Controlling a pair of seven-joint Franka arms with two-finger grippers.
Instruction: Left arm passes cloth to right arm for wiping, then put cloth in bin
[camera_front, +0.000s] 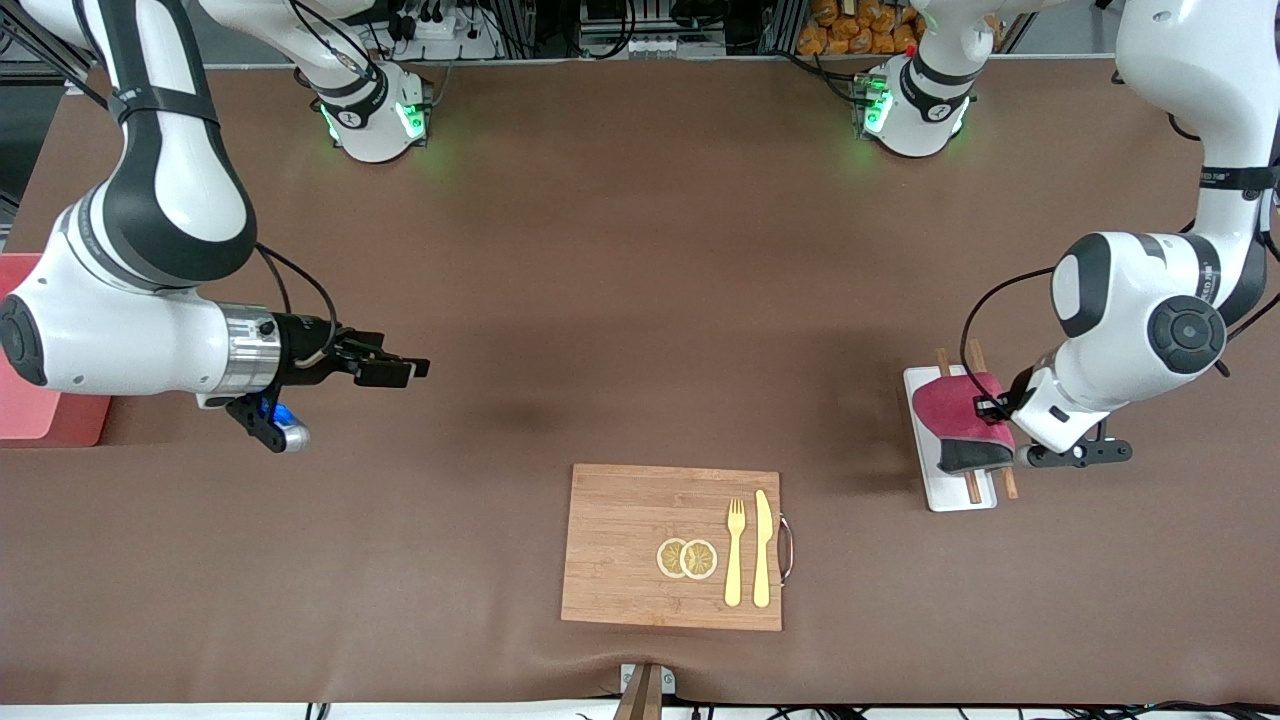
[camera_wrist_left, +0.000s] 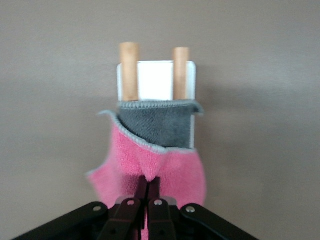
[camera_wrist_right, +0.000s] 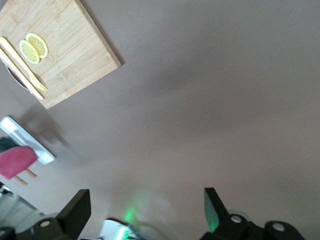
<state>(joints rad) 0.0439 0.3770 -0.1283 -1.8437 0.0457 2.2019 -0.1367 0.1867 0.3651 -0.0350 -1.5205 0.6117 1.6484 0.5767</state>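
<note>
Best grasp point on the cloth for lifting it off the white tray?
Grip the pink folded edge of the cloth, coming from above at the tray's end facing away from the exposed wooden sticks. That bunched fold stands up proud. The left gripper is shut on it there; the right gripper waits open.

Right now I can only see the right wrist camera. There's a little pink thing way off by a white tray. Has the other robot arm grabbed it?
Observer: Yes. The left gripper is shut on the cloth, pinching its pink edge.
Operator: Is the cloth lifted up yet?
Observer: Not quite. It still drapes over the white tray and the two wooden sticks lying on it, grey side showing.
Operator: Where's the bin it goes in after?
Observer: The bin sits at the right arm's end of the table, partly hidden by that arm.
Operator: Is my gripper ready to take it?
Observer: The right gripper is open, over bare table.
</note>
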